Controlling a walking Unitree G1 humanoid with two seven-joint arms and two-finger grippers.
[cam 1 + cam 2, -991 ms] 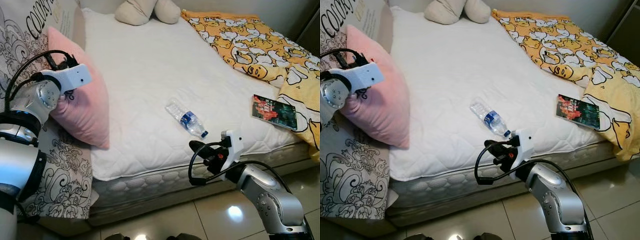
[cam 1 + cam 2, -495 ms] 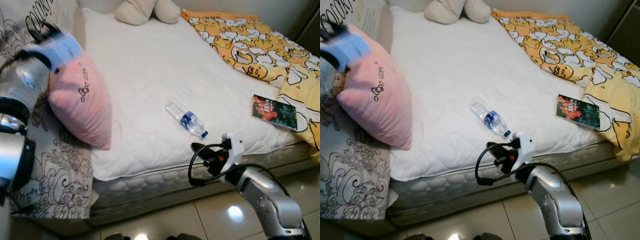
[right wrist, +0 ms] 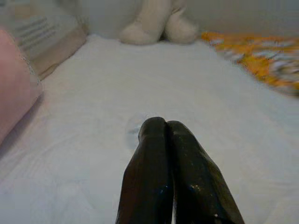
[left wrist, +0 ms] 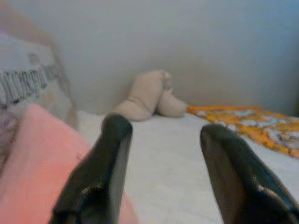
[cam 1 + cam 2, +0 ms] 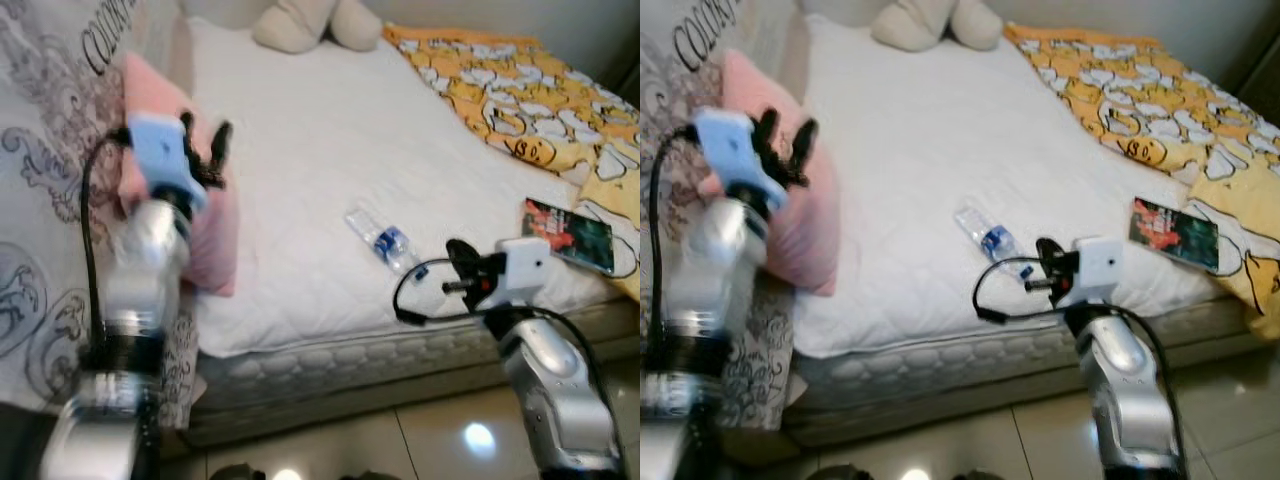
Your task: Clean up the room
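Your right gripper (image 5: 458,262), fingers pressed together and holding nothing, sits just beside the water bottle (image 5: 384,240), at its blue-capped end near the mattress (image 5: 300,150) edge; it is the nearer arm. The bottle lies flat, its long axis running diagonally from that cap up toward the plush toy (image 5: 315,22). Your left gripper (image 5: 208,152), fingers spread, hovers over the pink pillow (image 5: 215,250), well apart from the bottle.

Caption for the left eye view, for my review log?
Left end effector open above pink pillow; right end effector shut near water bottle on bed.
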